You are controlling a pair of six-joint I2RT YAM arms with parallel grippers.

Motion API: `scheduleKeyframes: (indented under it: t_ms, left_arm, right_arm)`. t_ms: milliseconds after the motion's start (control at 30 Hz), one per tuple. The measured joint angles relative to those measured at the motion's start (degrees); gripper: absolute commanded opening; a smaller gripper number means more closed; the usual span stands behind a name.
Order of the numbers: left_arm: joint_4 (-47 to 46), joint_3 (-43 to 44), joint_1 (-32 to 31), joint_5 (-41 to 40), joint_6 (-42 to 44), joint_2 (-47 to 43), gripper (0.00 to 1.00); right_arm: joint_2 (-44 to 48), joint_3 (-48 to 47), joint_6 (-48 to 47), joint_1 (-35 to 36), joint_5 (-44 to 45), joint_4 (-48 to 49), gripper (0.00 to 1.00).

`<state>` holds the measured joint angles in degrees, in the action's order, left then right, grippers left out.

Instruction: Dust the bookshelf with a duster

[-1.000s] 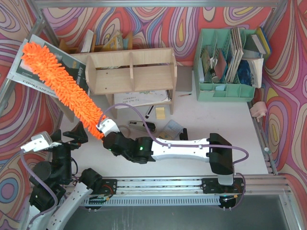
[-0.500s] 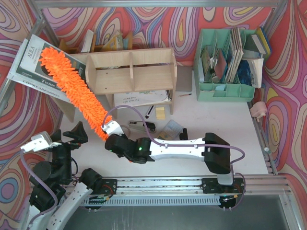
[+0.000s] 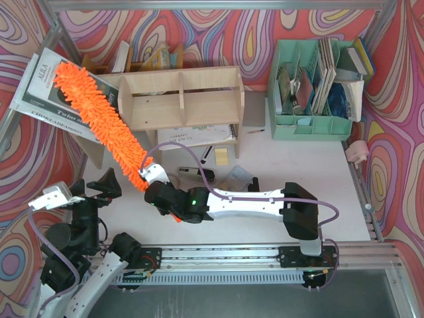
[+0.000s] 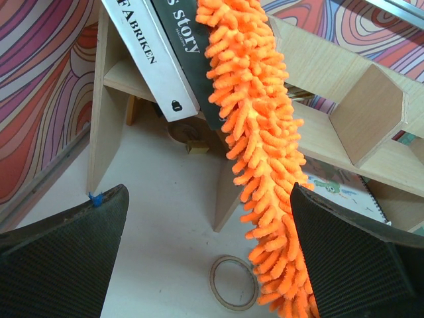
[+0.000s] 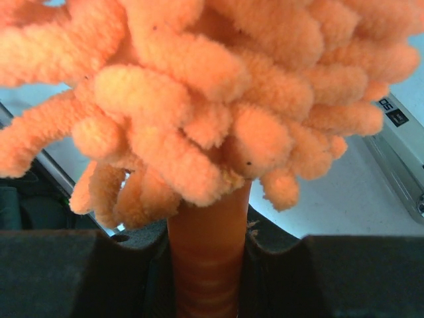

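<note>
At the pale plywood bookshelf (image 3: 182, 99), the fluffy orange duster (image 3: 99, 122) looks light, floppy. Right gripper (image 5: 209, 258) pinches its stiff handle (image 5: 209, 285); left gripper (image 4: 209, 192) gapes.

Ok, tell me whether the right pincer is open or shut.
Shut on the duster: the right pincer squeezes its orange handle between both fingers in the wrist view.

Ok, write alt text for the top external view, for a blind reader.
The right gripper is shut on the near end of a long, fluffy orange chenille duster, which slants up and left across the left end of a wide, light plywood two-tier bookshelf. The left gripper hangs open at the near left, holding nothing.
</note>
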<state>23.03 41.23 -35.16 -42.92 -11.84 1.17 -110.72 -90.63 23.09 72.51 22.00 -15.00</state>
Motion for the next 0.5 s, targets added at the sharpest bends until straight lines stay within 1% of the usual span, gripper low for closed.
scheduleKeyframes:
  t_ms: [267, 500]
  left_arm:
    - [0.0, 0.0, 0.0, 0.0, 0.0, 0.0, 0.98]
    - [0.0, 0.0, 0.0, 0.0, 0.0, 0.0, 0.98]
  right_arm:
    - [0.0, -0.59, -1.64, 0.55, -0.66, 1.57, 0.0]
    - [-0.48, -0.61, 0.48, 0.57, 0.24, -0.35, 0.0]
